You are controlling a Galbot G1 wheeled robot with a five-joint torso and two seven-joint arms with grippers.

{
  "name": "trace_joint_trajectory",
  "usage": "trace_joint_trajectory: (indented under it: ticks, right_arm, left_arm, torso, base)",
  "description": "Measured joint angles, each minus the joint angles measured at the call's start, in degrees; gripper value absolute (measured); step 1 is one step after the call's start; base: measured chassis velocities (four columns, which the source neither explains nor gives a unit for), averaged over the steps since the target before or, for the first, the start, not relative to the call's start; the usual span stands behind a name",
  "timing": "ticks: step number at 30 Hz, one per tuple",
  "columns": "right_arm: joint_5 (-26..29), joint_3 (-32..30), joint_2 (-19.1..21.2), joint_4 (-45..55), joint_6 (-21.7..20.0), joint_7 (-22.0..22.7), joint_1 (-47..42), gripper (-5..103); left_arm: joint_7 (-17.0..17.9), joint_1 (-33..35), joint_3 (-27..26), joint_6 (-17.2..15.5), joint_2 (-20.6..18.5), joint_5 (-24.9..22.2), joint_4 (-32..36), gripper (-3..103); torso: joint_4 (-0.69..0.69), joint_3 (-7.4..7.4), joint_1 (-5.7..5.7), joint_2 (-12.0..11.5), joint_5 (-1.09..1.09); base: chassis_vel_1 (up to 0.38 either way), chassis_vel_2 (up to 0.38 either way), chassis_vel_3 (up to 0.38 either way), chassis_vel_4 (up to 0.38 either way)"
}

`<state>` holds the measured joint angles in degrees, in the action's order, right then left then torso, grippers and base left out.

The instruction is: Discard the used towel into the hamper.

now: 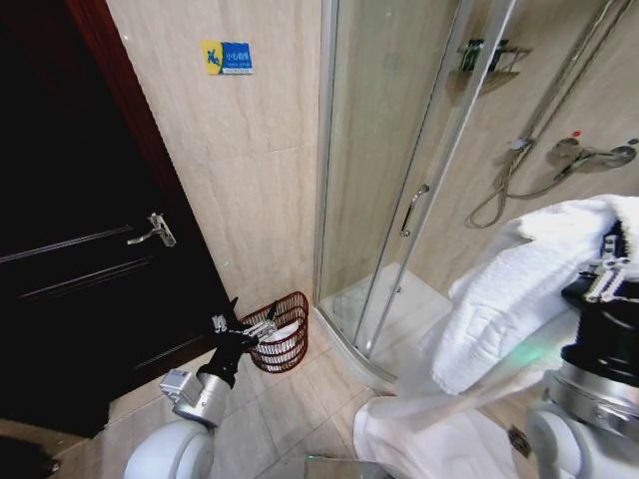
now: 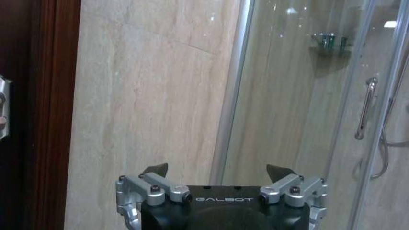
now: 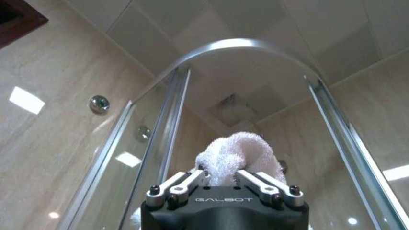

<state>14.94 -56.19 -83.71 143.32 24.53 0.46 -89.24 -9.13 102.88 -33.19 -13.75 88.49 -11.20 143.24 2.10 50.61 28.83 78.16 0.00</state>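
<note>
Gripping the white towel (image 1: 499,299) aloft at near right, the right gripper (image 3: 221,176) has yet to reach the hamper (image 1: 284,332), which stands on the floor by the shower door (image 1: 399,150). The left gripper (image 2: 217,171) waits with jaws spread, empty, before it.

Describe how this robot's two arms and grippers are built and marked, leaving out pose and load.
Both arms have rounded white and silver-grey shells with black wrist sections. The left gripper has a black body printed GALBOT in pale letters, silver metal linkages with dark bolts, and black pointed tips. The right gripper has the same black GALBOT body and silver bolted linkages. In the head view, a green glow shows beside the right arm's wrist.
</note>
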Motion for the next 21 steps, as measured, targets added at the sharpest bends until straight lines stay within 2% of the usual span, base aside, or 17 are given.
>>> trace_joint_trajectory:
  ticks: [11,21]
  right_arm:
    - [0.2,0.4,0.8,-0.1,-0.7,-0.2,0.6,8]
    - [0.3,1.0,1.1,-0.1,-0.6,-0.5,1.3,8]
  left_arm:
    - [0.0,0.0,0.0,0.0,0.0,0.0,0.0,100]
    - [0.0,0.0,0.0,0.0,0.0,0.0,0.0,100]
  torso:
    - [0.00,0.00,0.03,0.0,0.00]
    - [0.00,-0.01,-0.01,0.0,0.01]
  base:
    - [0.009,-0.010,-0.009,0.012]
    - [0.135,-0.134,-0.167,0.167]
